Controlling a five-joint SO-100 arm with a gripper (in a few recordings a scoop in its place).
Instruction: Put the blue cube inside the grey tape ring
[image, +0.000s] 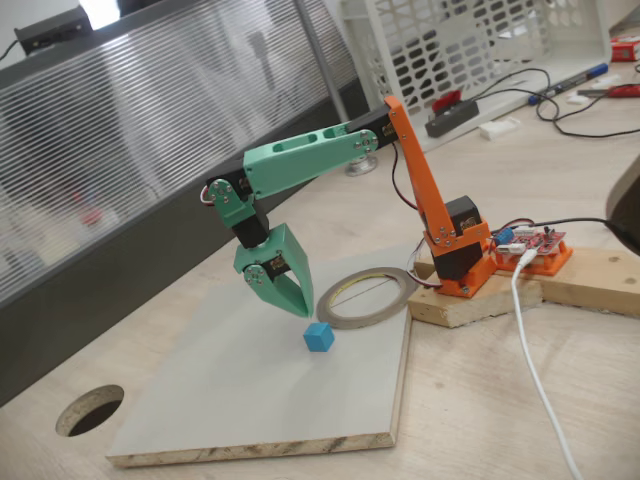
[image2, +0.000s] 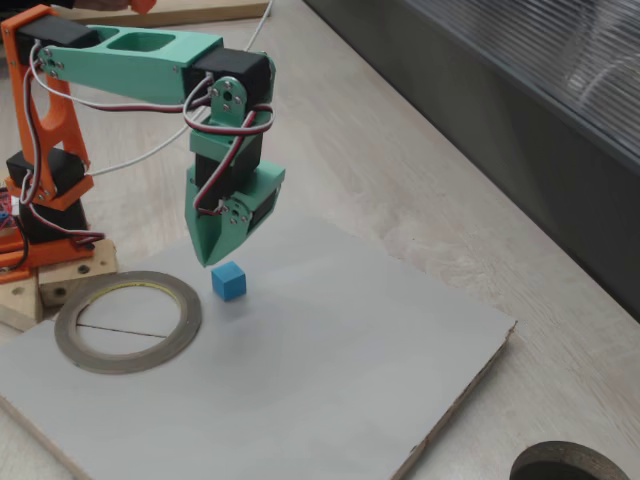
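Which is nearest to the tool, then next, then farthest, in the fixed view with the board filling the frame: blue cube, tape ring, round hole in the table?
From the tool:
1. Blue cube, just below and right of the tip, on the board.
2. Tape ring, lower left on the board.
3. Round hole, far lower right corner, off the board.

Even, soft daylight, faint shadows, both fixed views reasonably sharp, slightly grainy.

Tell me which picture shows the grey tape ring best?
The fixed view looking steeply down: the flat grey tape ring shows its whole round opening there. The lower side view shows the ring squashed into a thin oval.
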